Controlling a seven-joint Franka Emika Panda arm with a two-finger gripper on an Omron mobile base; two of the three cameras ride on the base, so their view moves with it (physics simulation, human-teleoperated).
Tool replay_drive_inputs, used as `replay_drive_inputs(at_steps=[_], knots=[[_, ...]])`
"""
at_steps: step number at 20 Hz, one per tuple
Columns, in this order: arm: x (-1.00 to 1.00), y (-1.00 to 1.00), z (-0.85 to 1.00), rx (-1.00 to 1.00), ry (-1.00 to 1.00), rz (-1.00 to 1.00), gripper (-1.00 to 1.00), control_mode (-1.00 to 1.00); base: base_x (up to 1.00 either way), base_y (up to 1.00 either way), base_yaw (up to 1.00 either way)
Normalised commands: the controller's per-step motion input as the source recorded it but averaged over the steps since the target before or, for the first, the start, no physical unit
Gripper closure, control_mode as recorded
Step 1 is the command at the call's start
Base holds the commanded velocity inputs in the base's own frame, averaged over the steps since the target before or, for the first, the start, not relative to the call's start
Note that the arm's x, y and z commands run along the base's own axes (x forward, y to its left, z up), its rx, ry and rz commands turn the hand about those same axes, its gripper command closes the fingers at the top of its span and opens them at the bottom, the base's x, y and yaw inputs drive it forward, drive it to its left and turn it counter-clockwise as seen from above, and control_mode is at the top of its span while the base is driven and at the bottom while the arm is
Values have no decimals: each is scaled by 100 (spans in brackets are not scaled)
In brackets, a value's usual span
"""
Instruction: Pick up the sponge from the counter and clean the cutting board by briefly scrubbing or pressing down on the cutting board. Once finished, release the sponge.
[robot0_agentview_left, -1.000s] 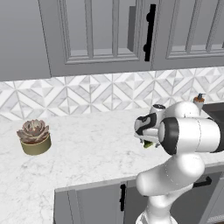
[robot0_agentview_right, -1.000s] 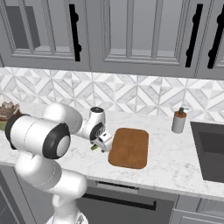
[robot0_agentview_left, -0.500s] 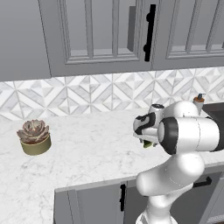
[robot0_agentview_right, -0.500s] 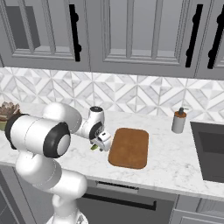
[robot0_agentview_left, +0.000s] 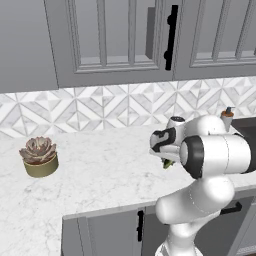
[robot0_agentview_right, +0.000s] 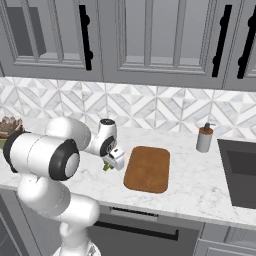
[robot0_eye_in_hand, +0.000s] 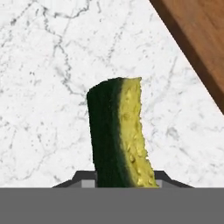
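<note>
Claw (robot0_agentview_right: 111, 163) clenched on sponge (robot0_eye_in_hand: 119, 133), above bench (robot0_eye_in_hand: 39, 87), beside board (robot0_agentview_right: 147, 168). Risk: grip near sponge end, may slip when pressed.

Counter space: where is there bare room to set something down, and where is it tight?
The counter is bare between the succulent pot and the gripper. The cutting board carries nothing, and bare marble lies between it and the soap bottle. It is tight at the board's left edge, where the gripper holds the sponge.
</note>
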Motion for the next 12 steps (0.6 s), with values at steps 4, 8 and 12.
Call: replay_drive_inputs(at_steps=[4,8,12], knots=[[-26,-10,36,3,-1,-8,100,-100,0,0,0],[-37,-26,59,6,0,-17,100,-100,0,0,0],[-34,-49,44,1,0,-25,100,-100,0,0,0]])
